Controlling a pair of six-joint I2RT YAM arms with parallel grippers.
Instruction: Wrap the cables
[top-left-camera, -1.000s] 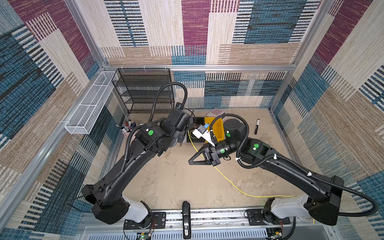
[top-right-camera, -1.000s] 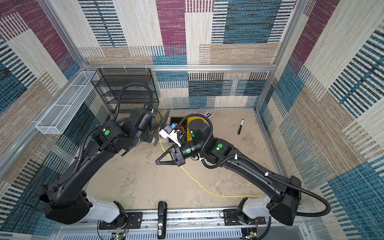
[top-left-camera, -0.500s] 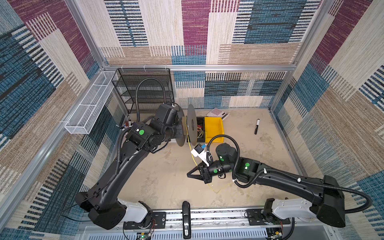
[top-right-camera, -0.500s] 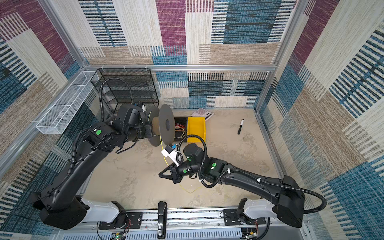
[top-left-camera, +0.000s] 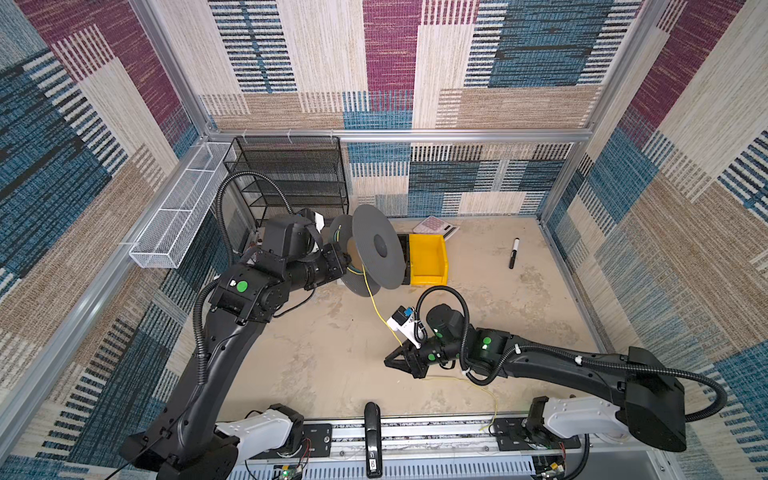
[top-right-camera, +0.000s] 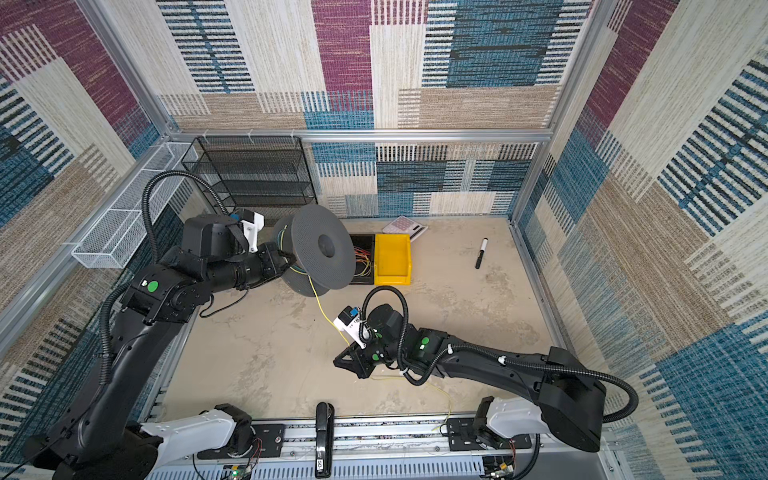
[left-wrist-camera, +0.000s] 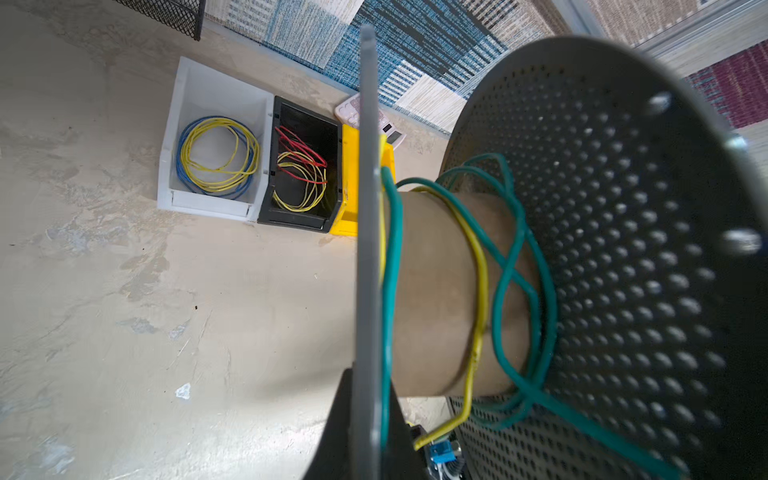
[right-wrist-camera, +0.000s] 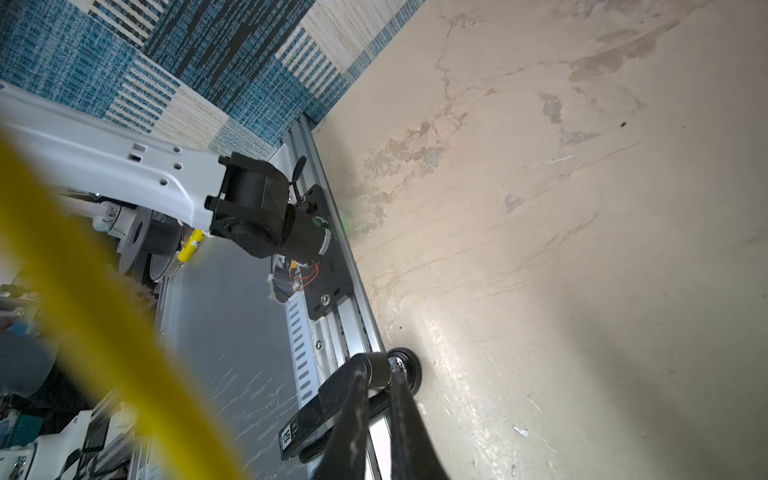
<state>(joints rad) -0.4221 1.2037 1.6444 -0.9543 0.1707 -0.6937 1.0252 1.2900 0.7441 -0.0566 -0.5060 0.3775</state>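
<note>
Yellow wire (right-wrist-camera: 91, 307) blurs past the right gripper (right-wrist-camera: 386, 370), its grip unclear; left gripper (left-wrist-camera: 368, 376) clamps the spool (left-wrist-camera: 623, 249).

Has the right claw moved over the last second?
Yes. The right gripper has pulled back from the yellow bin toward the near rail.

Near-edge rail (top-left-camera: 415, 432), centre: a white label (right-wrist-camera: 286, 437) on the black handle (top-left-camera: 372, 432) carries two characters, too blurred to read with certainty. Nothing else is legible.
</note>
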